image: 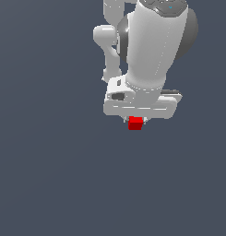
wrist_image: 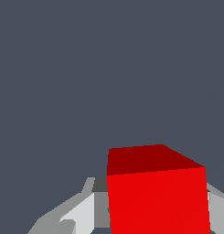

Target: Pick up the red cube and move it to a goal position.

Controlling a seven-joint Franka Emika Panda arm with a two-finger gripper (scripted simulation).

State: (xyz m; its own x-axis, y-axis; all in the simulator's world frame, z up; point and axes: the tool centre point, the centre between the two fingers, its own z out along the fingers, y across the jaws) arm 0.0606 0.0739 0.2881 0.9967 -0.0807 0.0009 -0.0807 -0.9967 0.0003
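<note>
The red cube (image: 135, 123) shows just below the white gripper hand (image: 141, 105) in the exterior view, with most of the fingers hidden by the hand. In the wrist view the red cube (wrist_image: 157, 196) fills the space between the two grey-white fingers (wrist_image: 79, 212), one on each side and against its faces. My gripper (wrist_image: 150, 215) is shut on the cube. The plain grey surface lies behind it. I cannot tell how high the cube is above that surface.
The white arm (image: 153, 46) covers the upper middle of the exterior view. Around it there is only a flat dark grey surface (image: 50, 161). No goal marker shows in either view.
</note>
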